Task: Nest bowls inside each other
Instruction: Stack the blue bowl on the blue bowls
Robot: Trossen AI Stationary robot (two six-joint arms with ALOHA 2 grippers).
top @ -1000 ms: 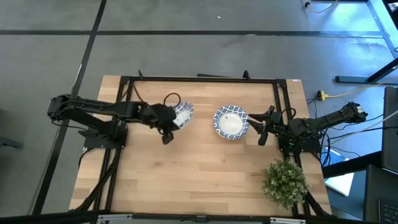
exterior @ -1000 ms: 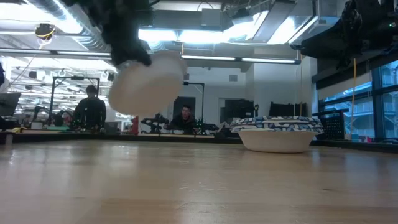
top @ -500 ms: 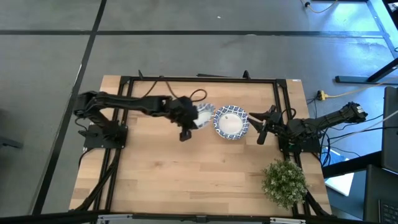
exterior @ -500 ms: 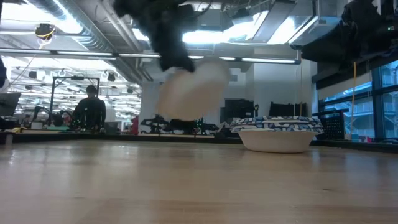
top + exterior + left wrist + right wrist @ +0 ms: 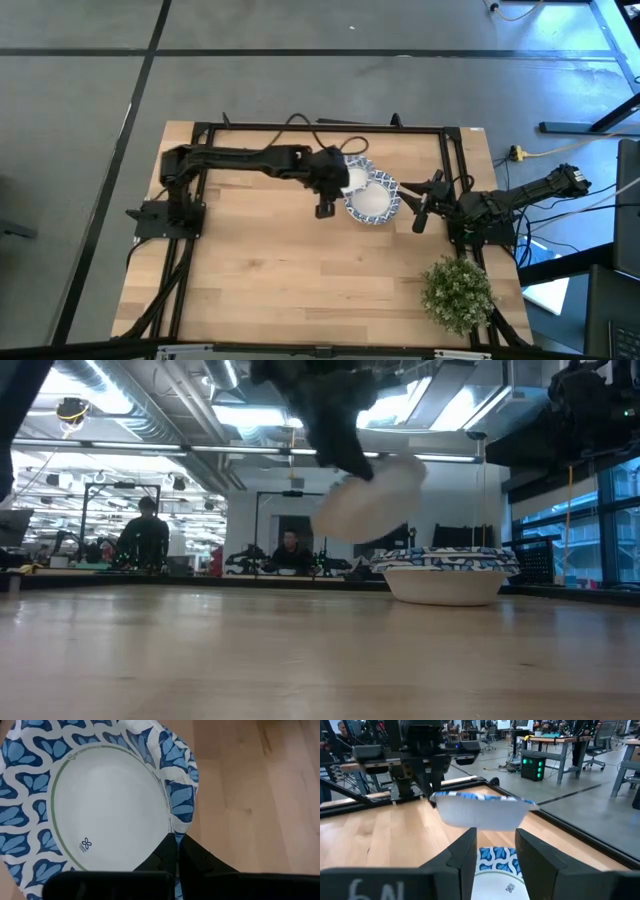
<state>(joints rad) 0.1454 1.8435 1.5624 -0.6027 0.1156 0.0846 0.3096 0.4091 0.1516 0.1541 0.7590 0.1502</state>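
Observation:
In the high view my left gripper (image 5: 333,183) reaches across to the table's far middle, shut on one blue-and-white patterned bowl (image 5: 356,171). That bowl hangs in the air, overlapping the far left rim of the bowl stack (image 5: 372,199). The stack rests by its base on the table (image 5: 445,574), and the carried bowl (image 5: 376,500) floats tilted up and to its left. My right gripper (image 5: 417,201) waits open just right of the stack. Its fingers frame the stack's rim (image 5: 495,862) without touching. My left gripper pinches the carried bowl by its patterned rim (image 5: 175,827), one finger (image 5: 162,856) on the white inner side and the other (image 5: 197,857) outside. It comes from the table's left. The bowl is lifted clear and tilted, its rim (image 5: 481,797) above the stack.
A green bushy potted plant (image 5: 458,291) stands at the table's near right corner. A black frame rail (image 5: 320,127) runs along the far edge. Bare wood (image 5: 300,280) fills the near half. People sit at desks in the room beyond the table (image 5: 146,536).
My left arm has swept steadily toward the table's right, carrying the lifted bowl from the far left-middle to over the stack's left rim. The bowl has stayed in the air and tilted. The stack and my right gripper have kept still.

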